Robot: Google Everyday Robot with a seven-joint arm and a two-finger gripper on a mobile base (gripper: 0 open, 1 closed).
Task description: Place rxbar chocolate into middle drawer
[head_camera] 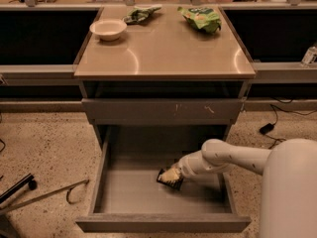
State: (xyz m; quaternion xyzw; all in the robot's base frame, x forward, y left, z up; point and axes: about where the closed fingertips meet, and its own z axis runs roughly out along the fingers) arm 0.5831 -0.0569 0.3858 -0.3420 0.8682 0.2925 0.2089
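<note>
The middle drawer (163, 223) is pulled open below the cabinet, and its grey floor shows. My gripper (171, 175) reaches in from the right, low over the floor at the drawer's middle right. It is opening at the rxbar chocolate (162, 177), a small black bar whose dark edges stick out to the left of and below the gripper. The bar is at or just above the drawer floor. I cannot tell if it touches.
The scratched upper drawer front (163, 110) is closed above. On the cabinet top (163, 53) stand a white bowl (108, 29) and two green snack bags (202, 18) (141, 14). A black cable (270, 128) lies on the floor to the right and a metal rod (39, 197) to the left.
</note>
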